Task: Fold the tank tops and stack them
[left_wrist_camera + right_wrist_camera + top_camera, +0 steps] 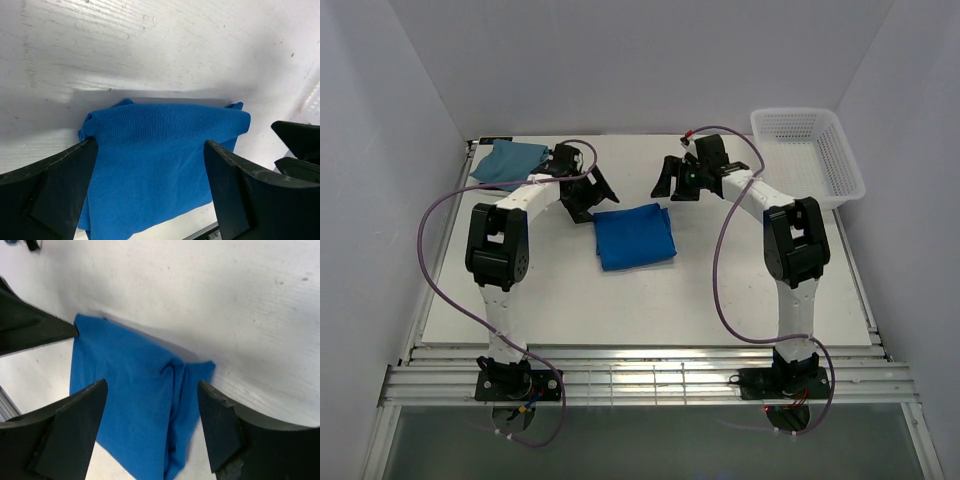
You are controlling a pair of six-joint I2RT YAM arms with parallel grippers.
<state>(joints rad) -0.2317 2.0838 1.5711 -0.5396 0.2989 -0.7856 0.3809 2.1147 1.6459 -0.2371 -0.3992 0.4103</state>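
1. White table [570,300] between plain walls; a basket [845,165] sits at its far right corner.
2. Bright blue top [635,237]: lies folded into a compact rectangle at table centre.
3. Teal top [510,160]: far left corner, well apart from the blue one; its fold state cannot be told.
4. Left gripper [592,198] and right gripper [672,185]: fingers spread, holding nothing, above the blue top's far edge.
5. Assessment: one top appears finished; stacking is not yet done, and no striped top is visible.

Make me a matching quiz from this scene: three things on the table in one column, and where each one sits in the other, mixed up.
Things:
1. royal blue tank top
2. teal tank top
3. white basket

Places:
A. far right corner of the table
B. folded, in the middle
C. far left corner

Pairs: 1-B, 2-C, 3-A
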